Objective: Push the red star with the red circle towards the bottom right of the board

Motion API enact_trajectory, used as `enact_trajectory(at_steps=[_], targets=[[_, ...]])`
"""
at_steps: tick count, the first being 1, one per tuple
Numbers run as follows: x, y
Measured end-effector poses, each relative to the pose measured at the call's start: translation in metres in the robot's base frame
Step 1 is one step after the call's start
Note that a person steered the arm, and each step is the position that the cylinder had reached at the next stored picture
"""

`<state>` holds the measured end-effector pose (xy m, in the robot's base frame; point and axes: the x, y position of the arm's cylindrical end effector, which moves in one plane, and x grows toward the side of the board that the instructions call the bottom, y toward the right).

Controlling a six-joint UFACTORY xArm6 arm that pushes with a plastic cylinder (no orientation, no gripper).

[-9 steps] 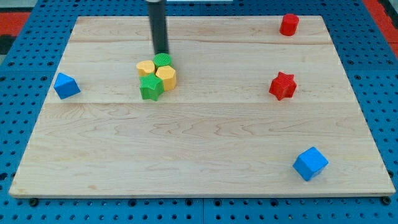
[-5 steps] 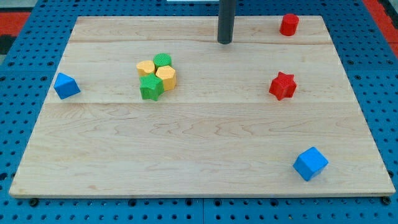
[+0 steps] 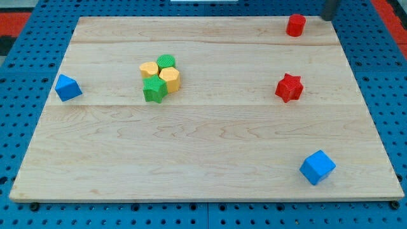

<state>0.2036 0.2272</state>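
The red star (image 3: 289,87) lies on the wooden board (image 3: 203,152) at the right, mid-height. The red circle (image 3: 295,25) stands near the board's top right corner, above the star. My tip (image 3: 329,17) shows at the view's top edge, just to the right of the red circle and apart from it. Only the rod's lowest part is in view.
A cluster of a yellow heart (image 3: 149,69), a green circle (image 3: 166,62), a yellow block (image 3: 170,78) and a green star (image 3: 154,90) sits left of centre. A blue block (image 3: 67,87) lies at the left edge. A blue cube (image 3: 317,166) lies at the bottom right.
My tip has moved from beside the green and yellow cluster rightwards along the top of the board to the right of the red circle. No block has moved.
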Motion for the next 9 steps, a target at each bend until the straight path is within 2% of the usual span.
enact_trajectory(at_steps=[1, 2, 3, 4, 5, 6, 7, 8, 9], targets=[[0.003, -0.059], [0.034, -0.057], [0.038, -0.091], [0.013, -0.098], [0.041, -0.167], [0.063, -0.131], [0.059, -0.104], [0.035, -0.122], [0.036, -0.084]])
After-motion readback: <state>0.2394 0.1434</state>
